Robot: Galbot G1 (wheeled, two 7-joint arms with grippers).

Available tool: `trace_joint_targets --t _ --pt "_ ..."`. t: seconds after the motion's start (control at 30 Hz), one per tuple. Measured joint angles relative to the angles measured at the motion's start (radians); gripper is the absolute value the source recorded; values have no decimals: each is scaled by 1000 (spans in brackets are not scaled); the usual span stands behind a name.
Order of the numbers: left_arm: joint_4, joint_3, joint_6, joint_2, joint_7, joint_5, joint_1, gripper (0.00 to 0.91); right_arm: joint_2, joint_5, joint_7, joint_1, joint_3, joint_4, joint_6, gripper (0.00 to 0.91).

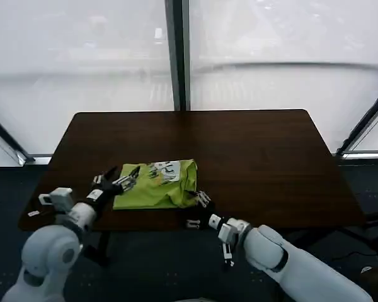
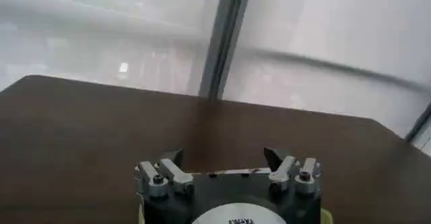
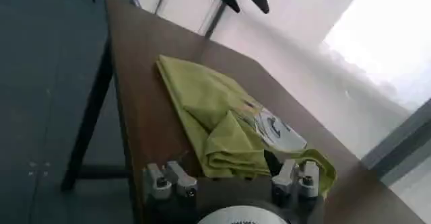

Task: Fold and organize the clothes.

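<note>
The clothes are one lime-green T-shirt lying folded into a rough rectangle near the front left of the dark brown table, its white print facing up. My left gripper hovers open at the shirt's left end; in the left wrist view its fingers stand wide apart over bare wood. My right gripper is at the shirt's front right corner, open. In the right wrist view the shirt's thick folded corner lies between its spread fingers.
The table's front edge runs just under both grippers, and a table leg drops to the dark floor beside it. Bare wood stretches to the right and the back. Behind the table stands a frosted window with a dark upright post.
</note>
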Motion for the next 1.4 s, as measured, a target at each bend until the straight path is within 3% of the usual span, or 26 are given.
trace_joint_targets --t 0.1,0.13,0.2,0.23,0.27,0.5,0.8,1.07,1.1,1.13,1.17,1.4 --pt "1 0 -1 -1 0 0 0 878 4 -15 -3 11 -11 -6 6 634" --pt "1 0 -1 -2 0 0 0 878 4 -16 -4 14 -13 -9 6 546" --pt "2 0 -1 -2 0 0 -2 878 4 -18 -6 19 -18 -13 8 176" --pt "4 0 -1 -2 0 0 -3 878 4 -18 -7 21 -22 -16 10 39" --pt "5 0 -1 -2 0 0 -5 878 4 -18 -8 22 -23 -18 12 0" --pt "11 1 -2 -2 0 0 -7 878 1 -8 -5 22 -23 -21 19 0" --pt "17 5 -3 -4 1 4 -9 878 -37 89 4 6 30 19 -6 0" --pt "23 10 -2 -12 2 12 -7 878 -88 116 10 -31 78 52 -23 0" --pt "23 10 -2 -13 2 13 -7 878 -93 121 10 -37 83 56 -26 185" --pt "23 11 -2 -14 2 13 -7 878 -96 127 11 -42 87 59 -28 741" --pt "23 12 -2 -14 2 13 -7 878 -99 133 13 -48 92 64 -28 878" --pt "30 12 -2 -4 2 12 -8 878 -115 161 0 -93 136 80 41 878"
